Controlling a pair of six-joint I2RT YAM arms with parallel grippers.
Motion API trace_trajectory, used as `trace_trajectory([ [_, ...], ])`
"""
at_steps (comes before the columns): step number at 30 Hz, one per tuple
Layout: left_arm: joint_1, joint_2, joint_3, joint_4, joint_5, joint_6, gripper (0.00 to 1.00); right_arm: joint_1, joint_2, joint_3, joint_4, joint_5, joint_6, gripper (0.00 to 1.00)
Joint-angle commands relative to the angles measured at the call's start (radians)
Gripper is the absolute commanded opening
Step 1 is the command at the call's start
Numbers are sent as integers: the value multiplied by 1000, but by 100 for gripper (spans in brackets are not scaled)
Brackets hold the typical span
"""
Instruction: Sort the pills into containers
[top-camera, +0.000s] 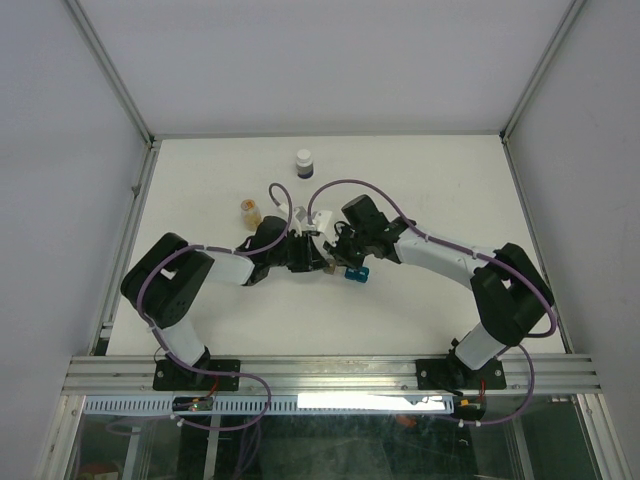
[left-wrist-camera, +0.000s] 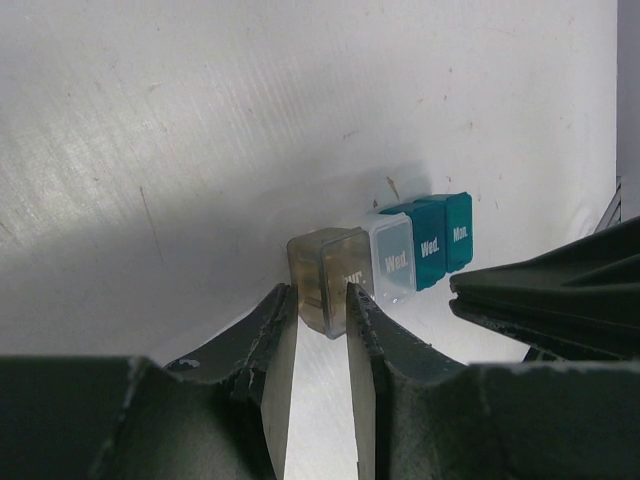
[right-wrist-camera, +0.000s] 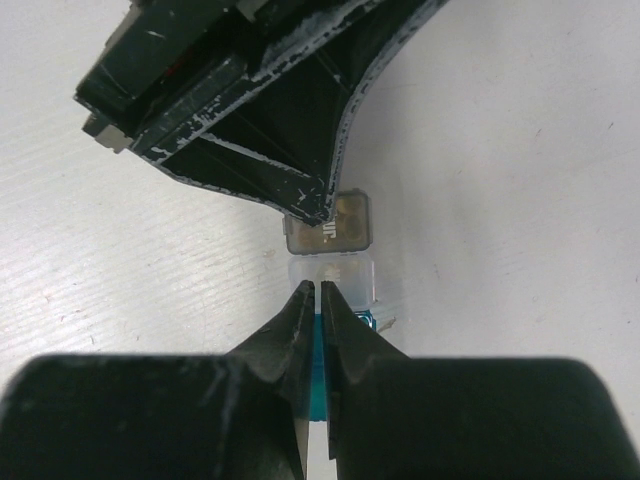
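Bright, even light washes the white table (top-camera: 430, 200), with hardly any shadow in the top view. In the left wrist view a pale sheen lies on the table at left and a grey shadow spreads beside the left fingers (left-wrist-camera: 270, 340); in the right wrist view the right fingers (right-wrist-camera: 295, 340) look dark and soft

Containers (left-wrist-camera: 400, 255) side by side, vial (top-camera: 250, 211) behind

Left end effector (left-wrist-camera: 320, 305) part open, right end effector (right-wrist-camera: 318, 292) closed
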Motion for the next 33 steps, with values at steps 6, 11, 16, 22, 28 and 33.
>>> trace_trajectory([
  [6,-10,-26,45,-10,25,23,30,-21,-40,61,-13,-82,14,8],
  [11,-11,-64,3,13,2,12,32,-30,-37,49,-12,-102,6,9],
  [16,-20,-100,-4,22,-9,22,34,-32,-31,51,-19,-118,0,9],
  [22,-22,-114,-22,51,4,40,38,-43,-42,59,-31,-153,0,9],
  [28,-22,-114,-7,51,23,49,38,-45,-55,46,-26,-155,-5,9],
  [33,-22,-104,-10,79,35,52,38,-46,-62,49,-30,-158,-4,9],
])
